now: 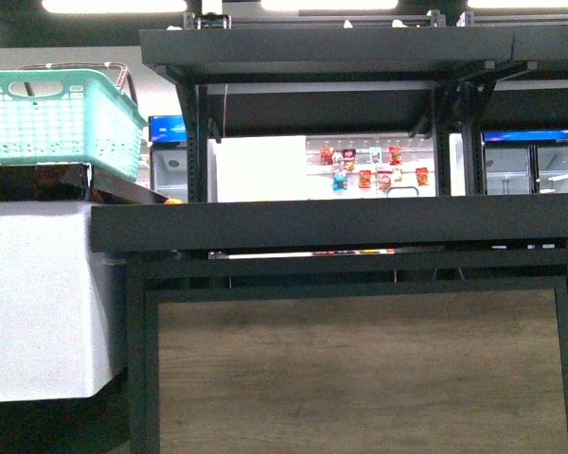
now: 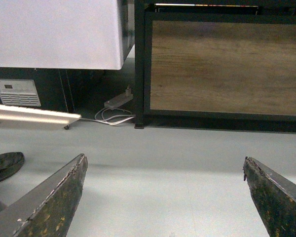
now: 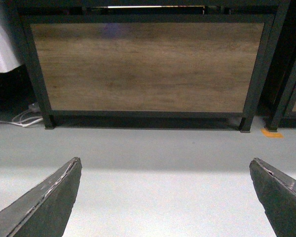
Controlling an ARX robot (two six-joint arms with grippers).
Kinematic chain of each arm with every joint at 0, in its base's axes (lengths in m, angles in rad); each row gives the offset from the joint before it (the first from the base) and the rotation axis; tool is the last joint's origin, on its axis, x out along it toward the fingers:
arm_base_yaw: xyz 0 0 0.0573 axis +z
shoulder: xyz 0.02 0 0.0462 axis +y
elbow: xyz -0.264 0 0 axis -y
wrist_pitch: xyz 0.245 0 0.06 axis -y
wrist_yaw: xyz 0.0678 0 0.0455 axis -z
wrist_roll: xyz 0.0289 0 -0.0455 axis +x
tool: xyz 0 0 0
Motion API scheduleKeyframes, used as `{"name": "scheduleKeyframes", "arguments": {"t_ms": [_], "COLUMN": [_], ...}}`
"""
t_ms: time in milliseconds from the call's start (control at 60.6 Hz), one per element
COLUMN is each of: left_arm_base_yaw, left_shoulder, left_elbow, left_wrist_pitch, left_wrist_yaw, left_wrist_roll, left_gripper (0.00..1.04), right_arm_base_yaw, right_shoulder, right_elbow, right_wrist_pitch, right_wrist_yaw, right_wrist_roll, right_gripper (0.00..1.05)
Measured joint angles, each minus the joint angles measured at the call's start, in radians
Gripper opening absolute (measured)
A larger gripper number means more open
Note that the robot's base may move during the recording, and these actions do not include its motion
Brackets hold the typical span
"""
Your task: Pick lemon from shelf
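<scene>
Two grippers, both wide open and holding nothing, so we're clearly at the very start. Our left gripper point(image 2: 164, 159) and right gripper point(image 3: 166, 161) hang low with their jaws spread far apart, aimed at the grey floor point(image 2: 163, 138) rather than at any fruit. We'd guess that's just a parked pose, with the arms tucked down clear of the stand before any reach begins.

Just past the floor is the wood panel point(image 3: 148, 64) at the foot of the shelf point(image 1: 341, 225). A white cable point(image 2: 113, 117) lies by the corner post, next to the white cabinet point(image 1: 38, 293).

As for the lemon, we can't see it in any view. Our front camera sits about level with the lower deck's rim, so the rim hides whatever lies in that tray. There's an orange speck point(image 1: 173, 200) at the deck's left end, but the colour is wrong for what we're after. We reckon we'll need to get an arm up over that rim to find the fruit.

Off to the left, a teal basket point(image 1: 62, 118) sits above the cabinet, maybe where the fruit is meant to go. Way behind the shelf we can see snack packs point(image 1: 369, 170) hanging on a white wall.
</scene>
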Motion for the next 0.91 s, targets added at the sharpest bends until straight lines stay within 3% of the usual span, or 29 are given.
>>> {"name": "scheduleKeyframes", "arguments": {"t_ms": [908], "left_arm_base_yaw": [0.000], "left_shoulder": [0.000], "left_elbow": [0.000], "left_wrist_pitch": [0.000], "left_wrist_yaw": [0.000], "left_wrist_roll": [0.000], "left_gripper": [0.97], "right_arm_base_yaw": [0.000], "right_shoulder": [0.000], "right_elbow": [0.000], "right_wrist_pitch": [0.000], "right_wrist_yaw": [-0.001], "right_wrist_roll": [0.000], "right_gripper": [1.02]}}
